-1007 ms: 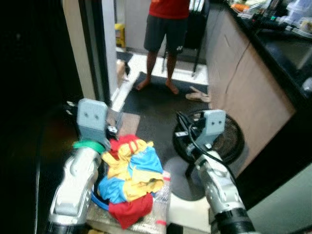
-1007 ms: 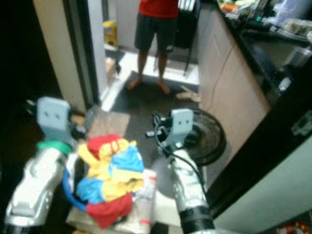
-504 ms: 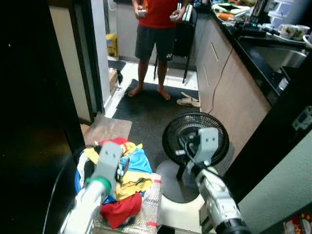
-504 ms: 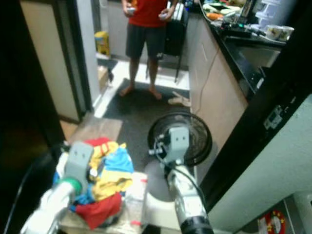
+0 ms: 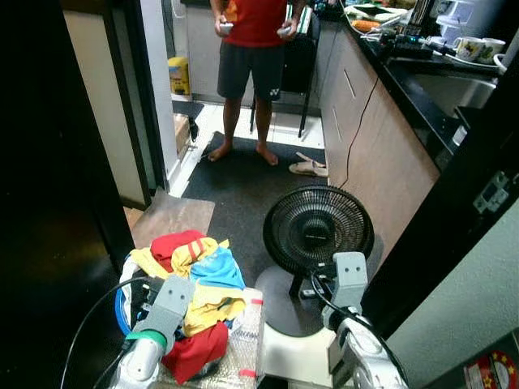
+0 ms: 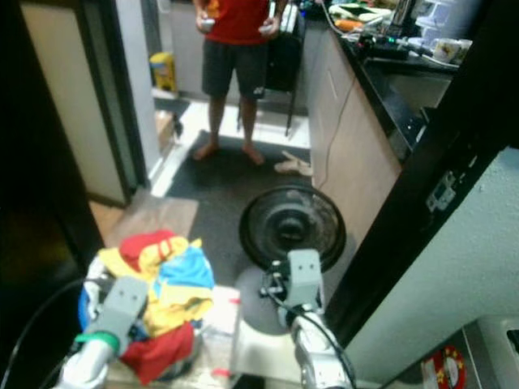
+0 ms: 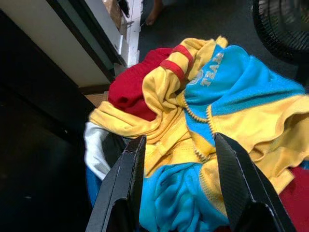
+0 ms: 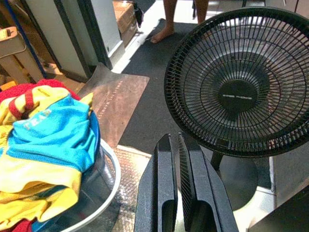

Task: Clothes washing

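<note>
Black left pincer [image 7: 178, 188] spread above clothes [image 7: 203, 116], right pincer [image 8: 179, 193] closed

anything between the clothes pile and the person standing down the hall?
Head views: a brown floor mat, then dark carpet up to the person. Nothing else lies between them and the clothes pile.

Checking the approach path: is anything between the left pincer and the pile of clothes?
Nothing visible. The left pincer is open directly over the pile of clothes, which lies heaped in its basket with no cover.
</note>
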`<state>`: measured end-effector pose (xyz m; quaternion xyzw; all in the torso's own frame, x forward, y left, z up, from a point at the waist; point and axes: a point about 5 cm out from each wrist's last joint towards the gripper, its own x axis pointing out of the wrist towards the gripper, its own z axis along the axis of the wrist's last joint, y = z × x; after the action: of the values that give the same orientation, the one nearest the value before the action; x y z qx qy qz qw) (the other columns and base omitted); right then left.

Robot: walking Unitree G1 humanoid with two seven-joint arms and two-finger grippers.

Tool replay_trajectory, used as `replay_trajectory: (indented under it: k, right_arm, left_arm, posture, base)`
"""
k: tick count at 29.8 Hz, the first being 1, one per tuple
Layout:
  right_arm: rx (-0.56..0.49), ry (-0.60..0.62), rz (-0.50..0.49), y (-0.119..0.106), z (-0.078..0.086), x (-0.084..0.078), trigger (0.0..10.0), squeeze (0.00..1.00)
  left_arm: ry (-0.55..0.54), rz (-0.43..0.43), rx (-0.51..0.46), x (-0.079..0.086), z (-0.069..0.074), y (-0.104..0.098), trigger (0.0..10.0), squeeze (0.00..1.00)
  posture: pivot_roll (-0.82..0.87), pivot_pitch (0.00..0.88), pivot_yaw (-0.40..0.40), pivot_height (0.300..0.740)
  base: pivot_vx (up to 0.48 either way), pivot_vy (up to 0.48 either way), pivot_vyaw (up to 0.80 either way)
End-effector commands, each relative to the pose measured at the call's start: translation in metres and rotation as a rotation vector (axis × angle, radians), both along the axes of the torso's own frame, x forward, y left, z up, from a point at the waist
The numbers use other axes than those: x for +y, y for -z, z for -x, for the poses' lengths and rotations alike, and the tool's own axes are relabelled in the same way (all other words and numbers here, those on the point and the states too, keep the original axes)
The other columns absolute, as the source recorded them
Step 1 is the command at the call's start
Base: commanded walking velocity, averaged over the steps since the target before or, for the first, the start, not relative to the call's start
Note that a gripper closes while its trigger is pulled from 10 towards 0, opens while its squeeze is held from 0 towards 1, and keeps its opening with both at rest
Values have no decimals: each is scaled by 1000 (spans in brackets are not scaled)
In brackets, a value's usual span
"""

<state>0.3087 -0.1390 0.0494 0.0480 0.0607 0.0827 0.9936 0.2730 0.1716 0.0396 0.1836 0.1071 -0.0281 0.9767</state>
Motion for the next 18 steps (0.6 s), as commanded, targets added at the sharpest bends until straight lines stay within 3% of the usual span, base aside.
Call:
replay_trajectory:
  k: [1,3,9,18]
  right_arm:
    - [17,0,23,8,6,0,10000,0]
    - [5,-3,26,8,8,3,10000,0]
    - [-40,-5,42,2,6,8,10000,0]
    - [-126,1,5,-16,-4,10,10000,0]
  left_arm:
    - [-8,42,21,3,7,6,10000,0]
    - [-18,77,17,3,10,6,10000,0]
    - [-16,77,6,0,9,6,10000,0]
    - [-3,102,-68,-8,-1,-7,10000,0]
  posture:
    - [53,29,-35,731]
    - [46,26,-35,731]
    - [42,22,-36,731]
    - [41,11,-37,706]
  base:
    - [0,0,0]
    - [0,0,0]
    - [0,0,0]
    - [0,0,0]
